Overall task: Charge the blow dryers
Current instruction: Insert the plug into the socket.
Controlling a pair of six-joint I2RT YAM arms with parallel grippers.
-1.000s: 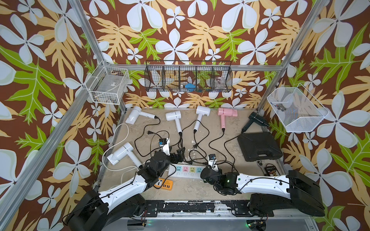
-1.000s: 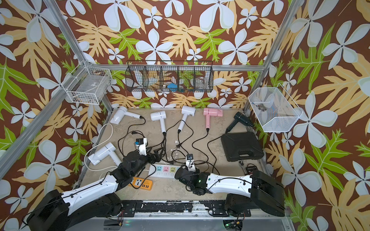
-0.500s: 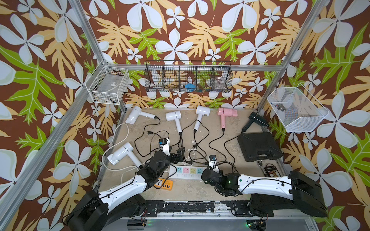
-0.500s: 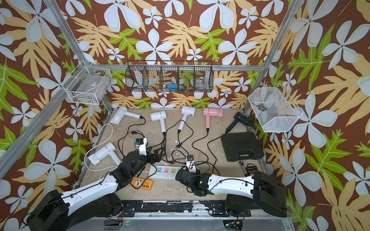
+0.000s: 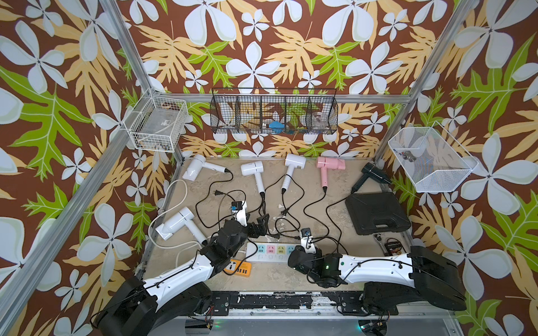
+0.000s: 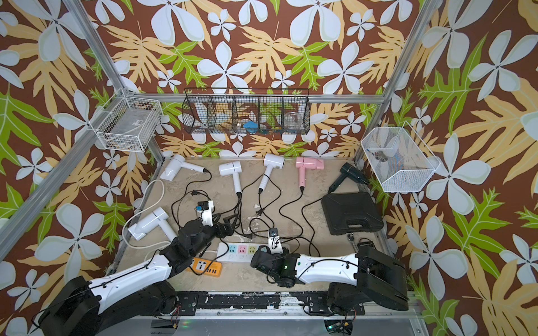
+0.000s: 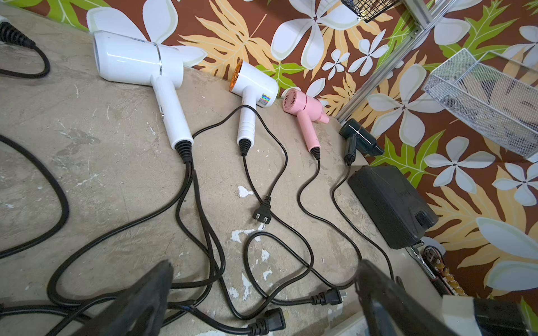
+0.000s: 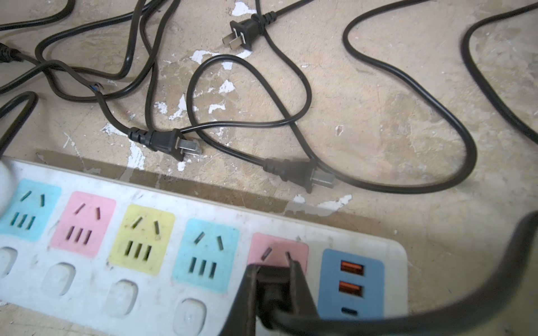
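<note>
on the worktop (image 5: 273,276) six dryers (image 5: 252,168) lie, five along the back, one at left; shells look light and hard, cords (image 8: 474,154) limp. at the strip (image 8: 96,270), on a pink socket, the right fingers (image 8: 301,288) pinch a small stiff plug (image 8: 270,286) by its body, the place to hold; left fingers (image 7: 139,305) hang spread above loose cords.

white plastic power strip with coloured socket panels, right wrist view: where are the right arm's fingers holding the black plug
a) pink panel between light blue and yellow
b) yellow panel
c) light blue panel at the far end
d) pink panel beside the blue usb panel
d: the right arm's fingers pinch the black plug at the pink socket panel directly beside the blue usb panel on the white plastic power strip.
</note>
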